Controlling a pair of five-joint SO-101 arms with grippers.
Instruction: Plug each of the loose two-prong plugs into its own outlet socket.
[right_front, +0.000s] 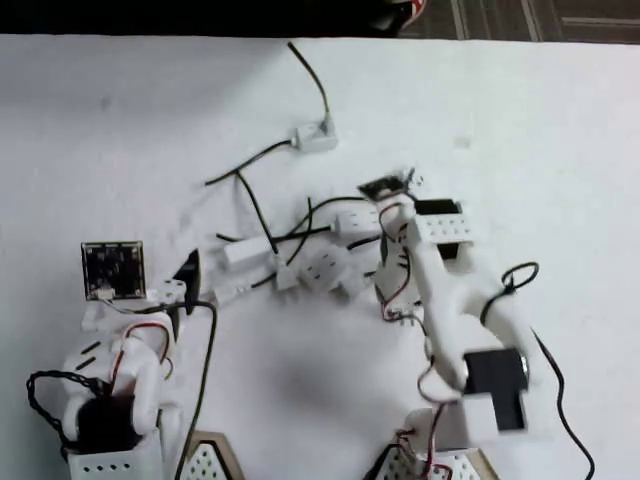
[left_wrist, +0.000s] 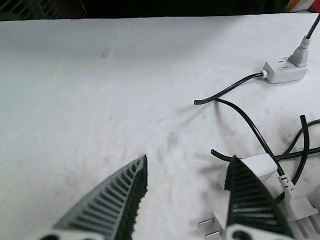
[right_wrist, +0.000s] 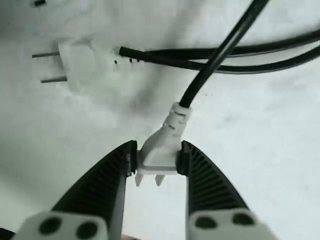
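White tabletop: far outlet looks filled; right gripper clamps a plug, left gripper gapes empty, another plug lies loose.

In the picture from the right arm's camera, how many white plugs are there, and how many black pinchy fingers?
White plugs: 2, the held plug between the right gripper's fingers and the loose plug lying farther off
Black fingers: 2
Total: 4
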